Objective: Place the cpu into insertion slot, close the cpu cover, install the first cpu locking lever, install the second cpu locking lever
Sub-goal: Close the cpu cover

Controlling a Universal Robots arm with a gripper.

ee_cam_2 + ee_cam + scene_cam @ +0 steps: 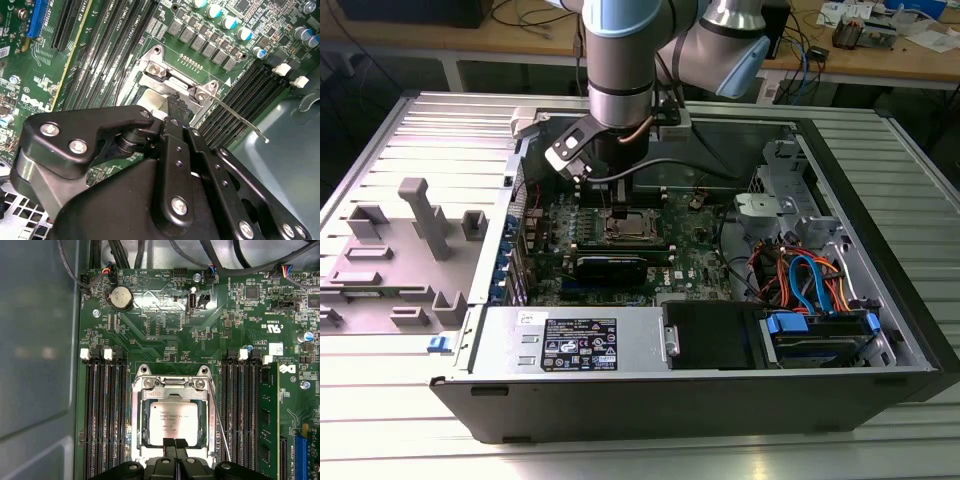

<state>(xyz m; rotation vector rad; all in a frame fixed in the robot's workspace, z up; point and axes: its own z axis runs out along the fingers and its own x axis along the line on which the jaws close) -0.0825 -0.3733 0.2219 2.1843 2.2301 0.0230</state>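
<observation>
The silver-topped cpu [174,421] lies flat in the insertion slot [628,228] on the green board. The silver cpu cover [144,405] is folded down around it, and the chip shows through the cut-out. My gripper [174,444] hangs straight over the edge of the socket, black fingertips pressed together with nothing between them. In the second wrist view the gripper [177,107] sits just above the socket's metal frame [162,82]. A thin wire locking lever [218,420] runs along one side of the socket and angles outward. Its free end [240,119] sticks out over the memory slots.
Black memory slots [102,415] flank the socket, with a green memory stick [268,410] beyond them. A coin battery [121,297] and cable plugs sit on the board. The grey case wall [35,340] stands close by. Coloured cables [810,285] and a power supply [575,340] fill the case.
</observation>
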